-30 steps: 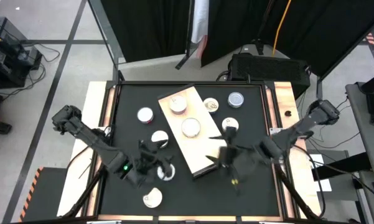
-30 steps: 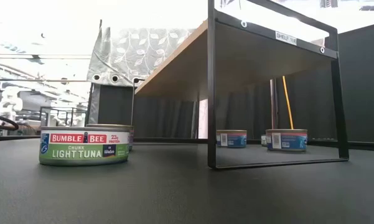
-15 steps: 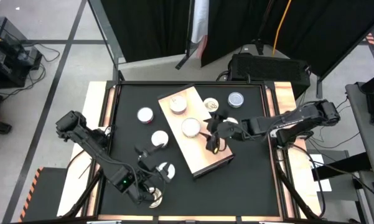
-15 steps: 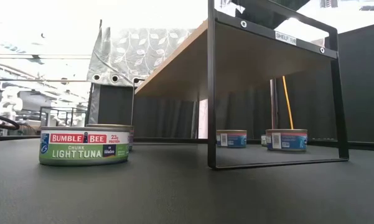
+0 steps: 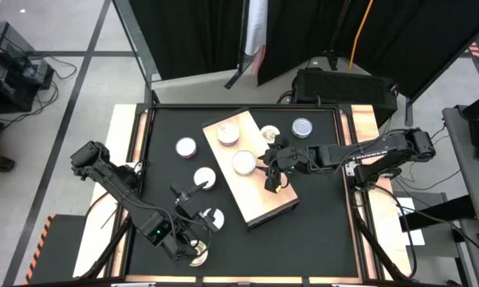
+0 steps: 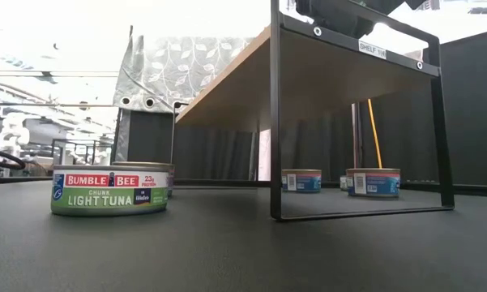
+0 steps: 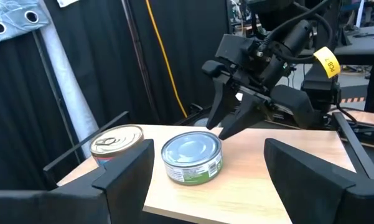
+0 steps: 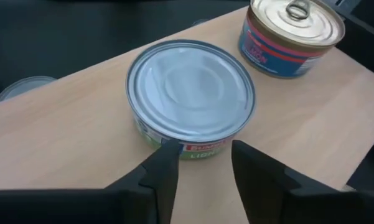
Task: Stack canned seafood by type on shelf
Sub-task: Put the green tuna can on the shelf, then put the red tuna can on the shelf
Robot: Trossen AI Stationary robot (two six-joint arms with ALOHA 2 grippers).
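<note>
Green-labelled tuna can (image 6: 109,190) at left on the black tabletop (image 6: 227,251), a second can just behind it, mostly hidden. Wooden shelf (image 6: 251,77) overhead on a black metal frame (image 6: 275,113). Two more cans, (image 6: 301,180) and (image 6: 373,182), standing farther back under the shelf. Dark arm part (image 6: 340,12) above the shelf's top edge; fingers out of sight.

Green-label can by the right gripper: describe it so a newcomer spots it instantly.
Find the light-wood shelf lying diagonally mid-table. Two cans sit on it; take the can nearer its middle, beside the right gripper. It has a smooth lid and green label; its neighbour has a pull-ring and a red-and-blue label.
</note>
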